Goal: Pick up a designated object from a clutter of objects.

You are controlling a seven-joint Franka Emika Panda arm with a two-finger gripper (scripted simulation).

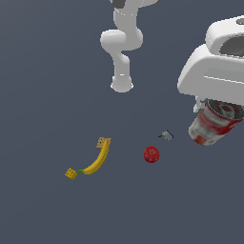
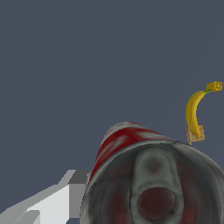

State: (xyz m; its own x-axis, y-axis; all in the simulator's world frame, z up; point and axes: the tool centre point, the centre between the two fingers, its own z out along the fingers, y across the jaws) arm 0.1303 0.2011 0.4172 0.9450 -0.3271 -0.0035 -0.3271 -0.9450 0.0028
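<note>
The end effector [image 1: 209, 112] is clamped on the cylindrical, red-and-white, metal-rimmed tin can [image 1: 212, 126], held tilted.

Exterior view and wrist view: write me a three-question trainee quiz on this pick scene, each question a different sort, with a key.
1. True or false: the tin can stands upright on the floor beside the apple.
2. Multiple choice: what lies against one end of the banana in the exterior view? A. the apple B. a yellow-tan square C. the grey-blue piece
3. Fill in: in the exterior view, the object between the apple and the can is the ____.

Key
1. False: the can hangs tilted under the gripper, apart from the apple.
2. B
3. grey-blue piece
</note>
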